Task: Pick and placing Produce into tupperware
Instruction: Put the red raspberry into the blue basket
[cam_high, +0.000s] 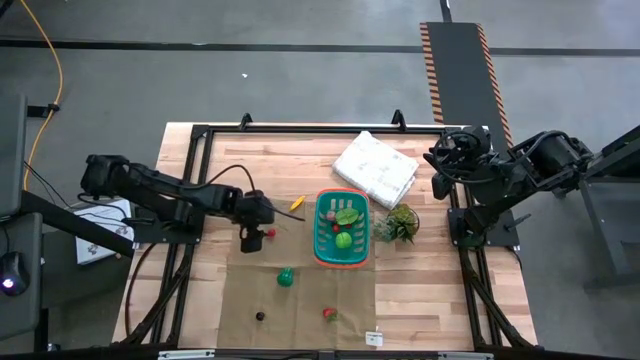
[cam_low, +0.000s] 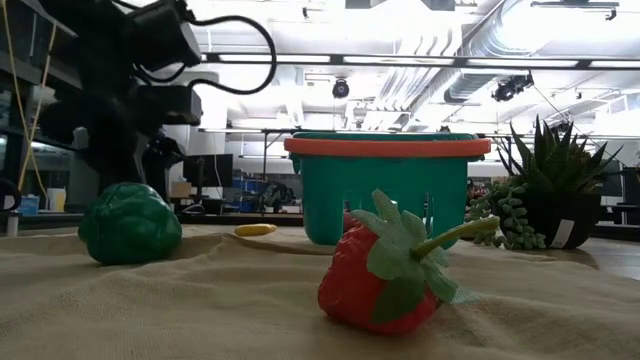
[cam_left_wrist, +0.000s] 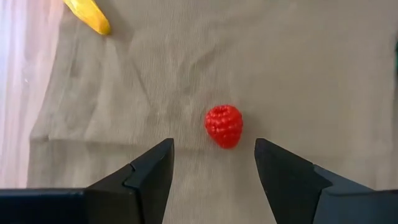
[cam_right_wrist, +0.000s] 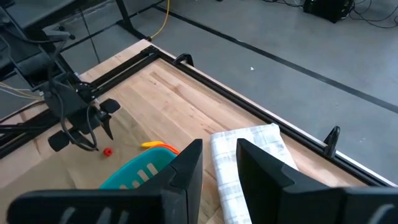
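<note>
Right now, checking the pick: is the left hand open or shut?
Open: the left hand has its fingers spread, the raspberry lying free on the cloth.

No readable text, no brand marks, no numbers (any view)

Bare cloth (cam_left_wrist: 280, 74) surrounds raspberry (cam_left_wrist: 224, 126) between open jaws.

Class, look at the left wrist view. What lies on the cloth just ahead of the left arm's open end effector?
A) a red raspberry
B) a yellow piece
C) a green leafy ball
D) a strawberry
A: the red raspberry lies on the cloth just beyond the left end effector, whose fingers stand apart.
</note>
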